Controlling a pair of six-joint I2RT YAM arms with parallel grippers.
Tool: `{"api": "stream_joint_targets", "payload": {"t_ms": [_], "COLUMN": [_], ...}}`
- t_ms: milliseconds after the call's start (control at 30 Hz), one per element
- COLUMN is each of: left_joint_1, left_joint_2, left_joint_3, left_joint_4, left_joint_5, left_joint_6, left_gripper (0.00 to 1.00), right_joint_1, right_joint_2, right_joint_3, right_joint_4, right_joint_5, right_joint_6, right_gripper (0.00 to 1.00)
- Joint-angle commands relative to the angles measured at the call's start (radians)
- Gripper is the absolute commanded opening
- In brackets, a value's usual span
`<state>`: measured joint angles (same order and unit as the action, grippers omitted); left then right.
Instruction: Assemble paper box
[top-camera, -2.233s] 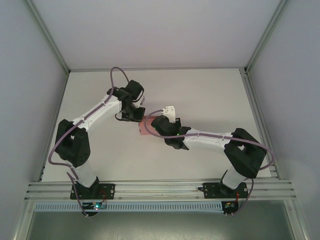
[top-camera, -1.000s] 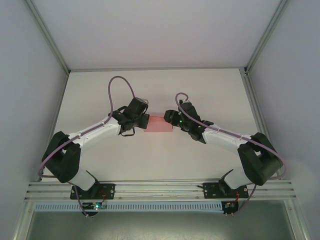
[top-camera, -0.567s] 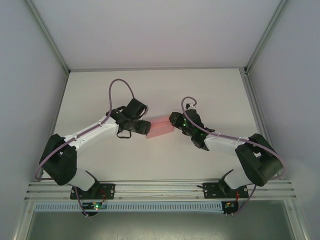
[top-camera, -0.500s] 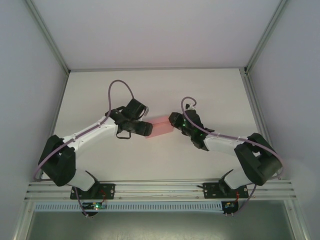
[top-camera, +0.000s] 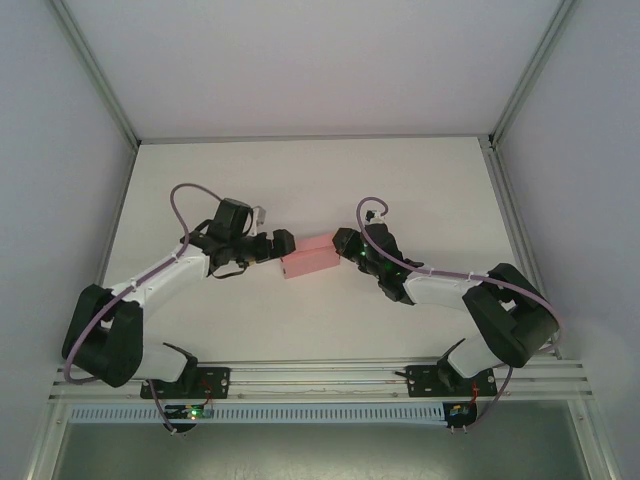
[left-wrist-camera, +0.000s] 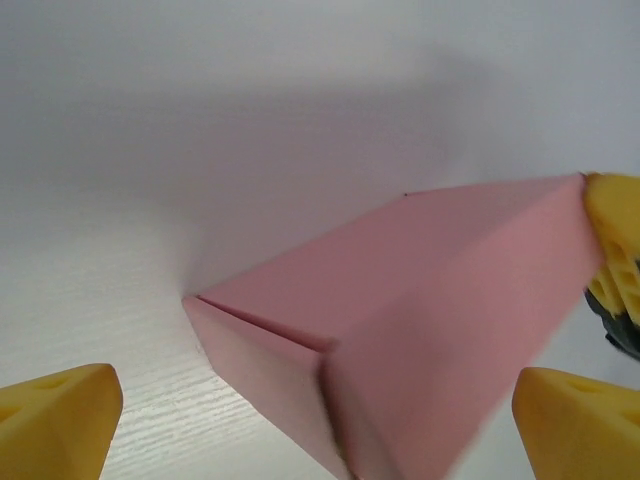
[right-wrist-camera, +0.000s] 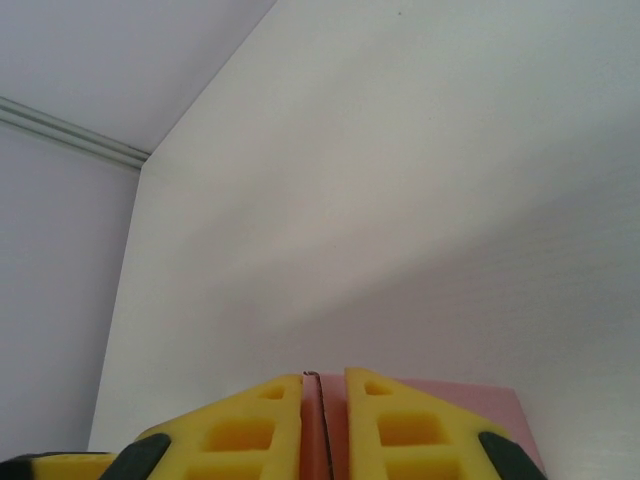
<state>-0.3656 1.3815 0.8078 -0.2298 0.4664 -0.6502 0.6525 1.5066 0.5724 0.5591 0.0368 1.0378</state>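
The paper box (top-camera: 308, 258) lies near the middle of the bench (top-camera: 420, 180), well apart from every edge, its long side running slantwise between the two arms. It is folded into a small pink rectangular box. The faces shown are closed, with a seam at the near end in the left wrist view, so its inside is hidden. The left gripper (left-wrist-camera: 315, 385) stands released, its yellow fingertips (left-wrist-camera: 60, 420) spread wide on either side of the box's left end and not touching it. The right gripper (right-wrist-camera: 323, 380) is clenched on the box's right end, with a thin pink card edge pinched between its nearly meeting pads (right-wrist-camera: 270, 420).
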Motion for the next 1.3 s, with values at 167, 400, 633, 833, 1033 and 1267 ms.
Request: {"api": "stream_joint_targets", "payload": {"t_ms": [167, 400, 633, 833, 1033, 1267], "left_joint_1": [0.016, 0.045, 0.047, 0.046, 0.046, 0.046], "left_joint_2": [0.005, 0.035, 0.114, 0.102, 0.036, -0.004], "left_joint_3": [-0.144, -0.254, -0.33, -0.328, -0.173, 0.099], "left_joint_4": [0.32, 0.43, 0.544, 0.505, 0.32, 0.047], "left_joint_5": [0.123, 0.123, 0.148, 0.166, 0.144, 0.048], "left_joint_6": [-0.129, -0.13, -0.129, -0.08, 0.0, 0.094], "left_gripper": [0.68, 0.32, 0.0, 0.0, 0.55, 1.0], "right_joint_1": [0.012, -0.012, -0.041, -0.037, -0.03, -0.061], "right_joint_2": [0.072, 0.1, 0.199, 0.201, 0.033, -0.092], "right_joint_3": [-0.073, -0.113, -0.175, -0.188, -0.035, 0.197], "right_joint_4": [-0.227, -0.109, 0.193, 0.248, -0.113, -0.419], "right_joint_5": [-0.022, -0.098, -0.232, -0.237, -0.199, -0.179], "right_joint_6": [-0.006, -0.079, -0.224, -0.291, -0.365, -0.457], "right_gripper": [0.09, 0.06, 0.0, 0.0, 0.07, 0.46]}}
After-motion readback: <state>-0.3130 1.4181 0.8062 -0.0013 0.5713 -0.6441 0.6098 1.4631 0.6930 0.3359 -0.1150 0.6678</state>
